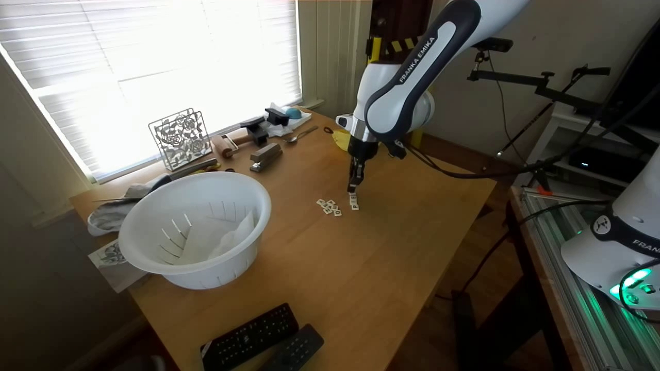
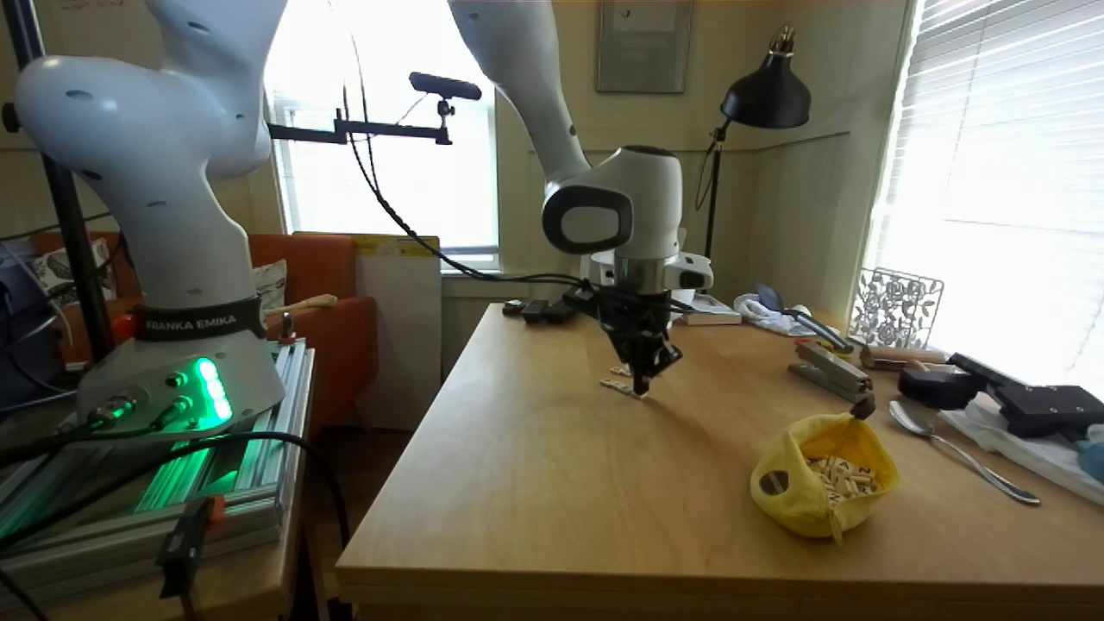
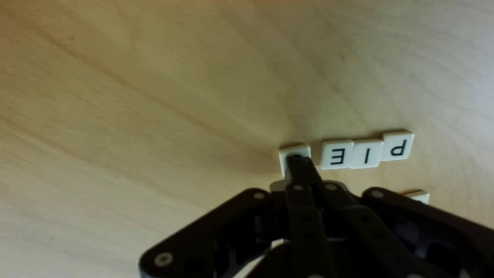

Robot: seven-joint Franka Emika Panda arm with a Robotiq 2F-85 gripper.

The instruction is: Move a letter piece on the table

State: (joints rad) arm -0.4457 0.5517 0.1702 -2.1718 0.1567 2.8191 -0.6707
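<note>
Blinds (image 1: 191, 56) glow at the far left in an exterior view. Below them, on the left of the wooden table (image 1: 392, 257), stands a white bowl (image 1: 206, 279); an openwork metal holder (image 1: 180, 139) with a rose pattern stands upright beyond it. Two dark remotes (image 1: 252, 335) lie side by side at the near end. Farther back sits a stapler (image 1: 266, 156), then, to its right, a spoon (image 1: 301, 135). Near the middle, a loose cluster of letter tiles (image 1: 329, 207) lies on the wood. Beyond, partly behind the arm (image 1: 397, 111), is a yellow pouch (image 2: 789, 509), open and holding more tiles (image 2: 841, 477).

Just right of the cluster runs a row, read in the wrist view from near to far: P (image 3: 396, 146), I (image 3: 372, 154), E (image 3: 328, 156), each touching the next. Past the E, across a narrow gap, lies a fourth letter piece (image 3: 288, 153), flat on the table and mostly covered by the gripper (image 1: 352, 190). The gripper points down over it, jaws pressed together; whether the tip bears on the piece, I cannot tell. At the right stands the arm's base (image 1: 603, 252), green lights (image 1: 637, 278) on.
</note>
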